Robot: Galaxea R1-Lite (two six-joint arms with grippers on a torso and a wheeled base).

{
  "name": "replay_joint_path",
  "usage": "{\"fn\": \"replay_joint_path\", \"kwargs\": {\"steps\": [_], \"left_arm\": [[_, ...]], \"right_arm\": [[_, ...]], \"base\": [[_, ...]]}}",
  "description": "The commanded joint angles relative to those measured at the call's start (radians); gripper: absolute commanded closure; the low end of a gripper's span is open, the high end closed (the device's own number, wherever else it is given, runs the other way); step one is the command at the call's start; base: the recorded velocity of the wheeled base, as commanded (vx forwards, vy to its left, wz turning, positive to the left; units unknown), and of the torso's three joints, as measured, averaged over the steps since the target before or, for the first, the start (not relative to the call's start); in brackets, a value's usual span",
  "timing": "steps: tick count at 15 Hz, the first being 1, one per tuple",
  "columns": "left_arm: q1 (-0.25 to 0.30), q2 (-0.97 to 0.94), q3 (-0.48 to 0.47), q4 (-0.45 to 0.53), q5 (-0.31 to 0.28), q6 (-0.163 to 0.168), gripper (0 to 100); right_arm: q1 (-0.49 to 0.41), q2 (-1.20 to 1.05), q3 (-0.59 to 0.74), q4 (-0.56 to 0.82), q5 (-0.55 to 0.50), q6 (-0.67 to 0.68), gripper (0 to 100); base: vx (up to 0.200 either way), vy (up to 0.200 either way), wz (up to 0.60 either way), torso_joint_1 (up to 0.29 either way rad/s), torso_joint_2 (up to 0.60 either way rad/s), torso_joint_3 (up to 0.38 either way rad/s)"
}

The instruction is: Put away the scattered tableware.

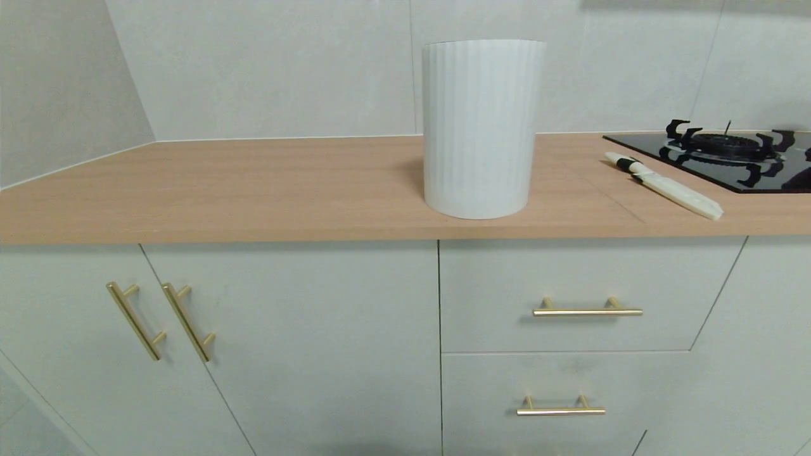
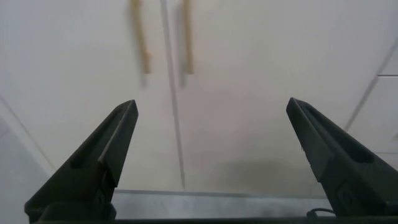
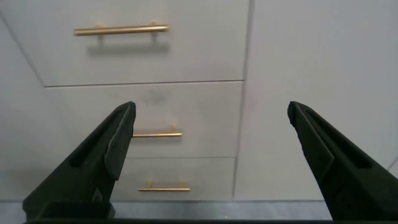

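My left gripper [image 2: 211,107] and right gripper [image 3: 211,109] hung low, both spread wide. The long white black-banded knife [image 1: 662,185] lay slanting on the brown wooden counter [image 1: 253,183] above me — nearer my right one.

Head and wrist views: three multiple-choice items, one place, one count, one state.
1. Where is the knife? A) on the countertop, right of the white container, beside the stove B) on the stove C) inside the container
2. How many gold handles on the cabinet front? A) two B) five C) six
3. The left gripper is: A) shut on the knife B) shut, empty C) open

1 A: it lies flat on the wood.
2 B: two on doors, three on drawers.
3 C: wide apart, nothing held.
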Motion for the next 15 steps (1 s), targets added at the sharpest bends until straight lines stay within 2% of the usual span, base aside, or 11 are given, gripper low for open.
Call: {"fn": "replay_joint_path", "kwargs": {"steps": [1,15], "left_arm": [[0.001,0.000,0.000,0.000,0.001,-0.001,0],[0.001,0.000,0.000,0.000,0.001,-0.001,0]], "right_arm": [[0.000,0.001,0.000,0.001,0.000,0.000,0],[0.000,0.001,0.000,-0.001,0.002,-0.005,0]], "base": [[0.000,-0.200,0.00,0.002,0.00,0.007],[0.000,0.000,0.00,0.000,0.00,0.000]]}}
